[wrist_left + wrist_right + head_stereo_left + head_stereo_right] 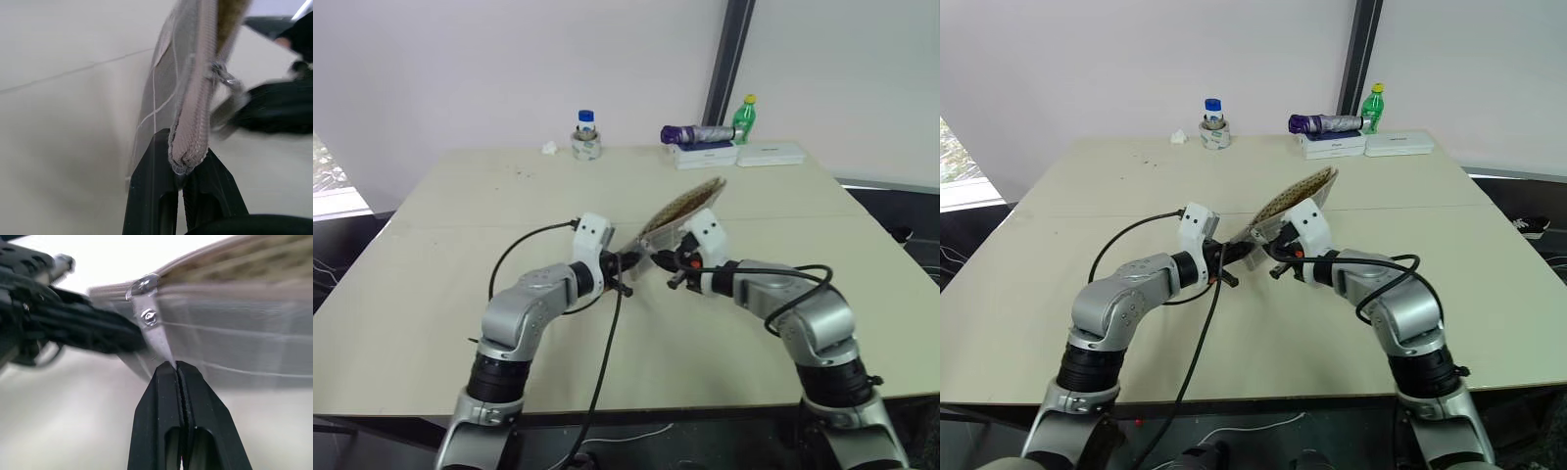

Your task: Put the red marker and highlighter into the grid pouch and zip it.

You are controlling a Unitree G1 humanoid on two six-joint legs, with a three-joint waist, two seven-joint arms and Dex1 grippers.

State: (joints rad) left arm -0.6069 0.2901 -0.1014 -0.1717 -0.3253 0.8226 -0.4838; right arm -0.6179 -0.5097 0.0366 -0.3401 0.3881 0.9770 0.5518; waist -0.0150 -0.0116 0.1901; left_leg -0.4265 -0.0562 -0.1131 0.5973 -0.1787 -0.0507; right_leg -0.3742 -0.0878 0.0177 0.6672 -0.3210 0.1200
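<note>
Left gripper (183, 169) clamps the pouch (680, 208) end above the bench (431, 264); right gripper (175, 366) pinches its zip pull (149, 320)

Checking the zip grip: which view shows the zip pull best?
Right wrist view: the zip pull sits close up, pinched by the right gripper. Left wrist view shows it blurred beside the grid pouch. In the eye views it is too small to make out.

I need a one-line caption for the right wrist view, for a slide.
Right gripper shut on the zip pull of the grid pouch, which the left gripper holds at its end.
</note>
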